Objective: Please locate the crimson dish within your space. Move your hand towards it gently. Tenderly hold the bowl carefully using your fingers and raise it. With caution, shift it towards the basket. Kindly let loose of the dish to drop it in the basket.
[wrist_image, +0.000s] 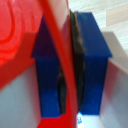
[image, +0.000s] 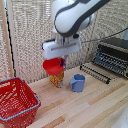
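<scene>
The crimson dish [image: 52, 65], a small bright red bowl, hangs tilted above the wooden table, just over a colourful box [image: 57, 78]. My hand [image: 62, 62] is shut on the bowl's rim, at the side nearer the exterior view's right. In the wrist view the thin red rim [wrist_image: 64, 65] runs between the two blue finger pads [wrist_image: 92, 55], pinched tight, with the bowl's red inside [wrist_image: 17, 35] filling one side. The basket [image: 17, 100], red lattice with a blue-grey rim, sits low at the exterior view's left, well apart from the bowl.
A blue handled cup [image: 77, 82] stands on the table just to the exterior view's right of the box. A black wire rack [image: 95, 73] and a toaster oven [image: 114, 56] occupy the far right. A beige curtain closes the back.
</scene>
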